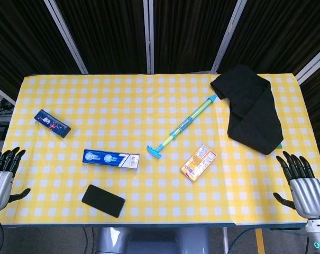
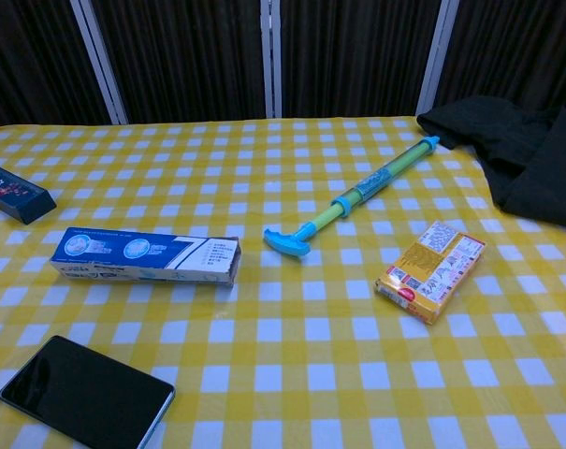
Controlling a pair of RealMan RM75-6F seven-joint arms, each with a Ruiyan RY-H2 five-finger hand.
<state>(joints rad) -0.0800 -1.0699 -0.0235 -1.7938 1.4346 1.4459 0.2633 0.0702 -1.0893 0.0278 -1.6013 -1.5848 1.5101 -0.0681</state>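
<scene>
L hand: (image 1: 2,177) off the worktop's (image 1: 149,100) near-left edge, fingers spread, holds nothing; nearest things are the black phone (image 1: 103,200) and the dark blue snack bar (image 1: 52,123).
R hand: (image 1: 303,186) over the near-right corner, fingers apart, empty; nearest thing is the black cloth (image 1: 250,106), then the orange snack box (image 1: 198,163).
Mid worktop: blue-white toothpaste box (image 1: 111,159) lies flat, apart from the phone in front of it; green-blue toy water pump (image 1: 182,128) lies slantwise btw. toothpaste box and cloth, T-handle toward the near side.
Risk 1: phone sits near the front edge; a sideways nudge from L hand would prob. push it off.
Risk 2: phone is thin and flat w/ no raised edge, so fingers may slide over it rather than catch.
Risk 3: pump is round and long; likely rolls or swings if touched at one end.
Risk 4: cloth is limp and drapes at the right edge; a pull could drag it off.
Hidden: both hands out of the chest view; wrists cut off in head view.
Unclear: a teal bit shows under the cloth's near corner, can't tell what; print on the boxes too small to read.
</scene>
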